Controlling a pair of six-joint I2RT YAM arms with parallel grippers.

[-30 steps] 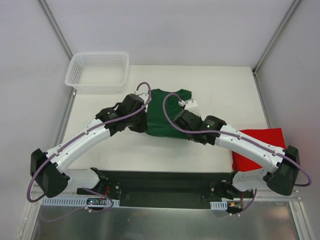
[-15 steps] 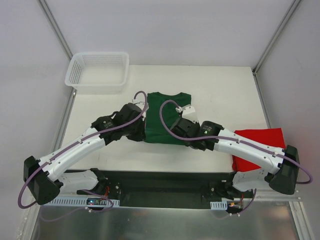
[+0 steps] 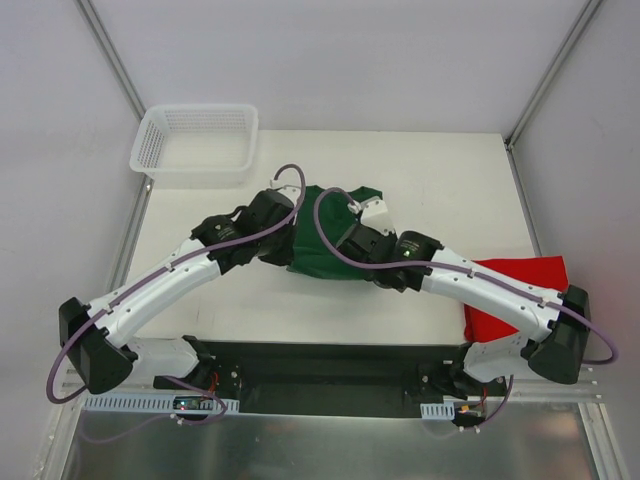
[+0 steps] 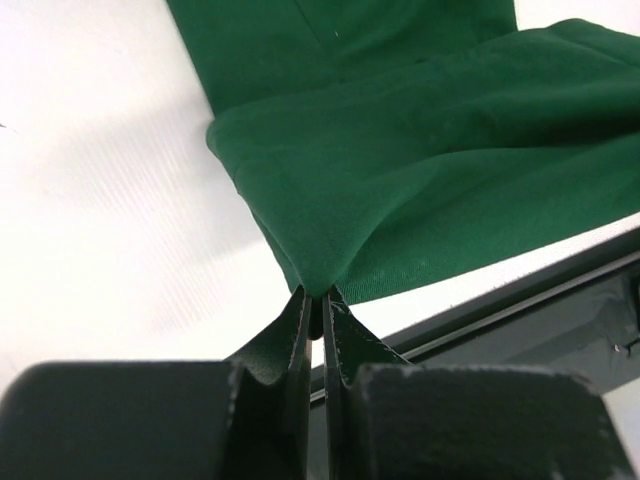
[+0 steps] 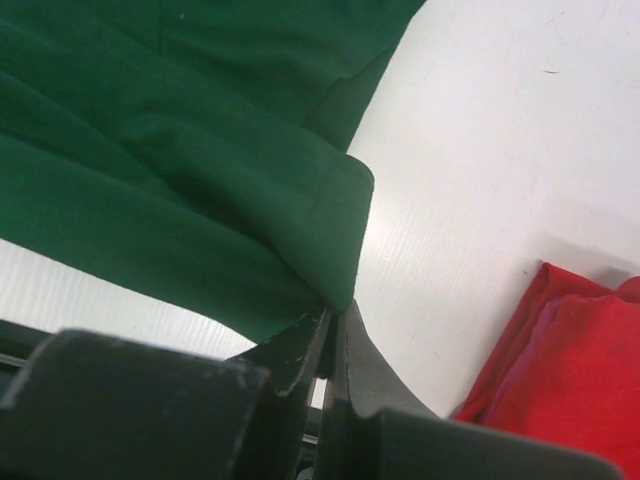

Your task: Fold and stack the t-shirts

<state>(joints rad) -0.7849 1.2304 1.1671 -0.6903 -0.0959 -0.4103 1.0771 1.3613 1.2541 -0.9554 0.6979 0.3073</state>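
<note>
We see a plain dark green t-shirt (image 3: 312, 258), a bright red t-shirt (image 3: 545, 270) at four o'clock, a white mesh basket (image 3: 190, 170).

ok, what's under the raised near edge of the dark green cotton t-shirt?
Bare white table shows below the edge, pinched at its corners by the left tool and right tool. Farther back the dark green cotton t-shirt hides the tabletop.
</note>
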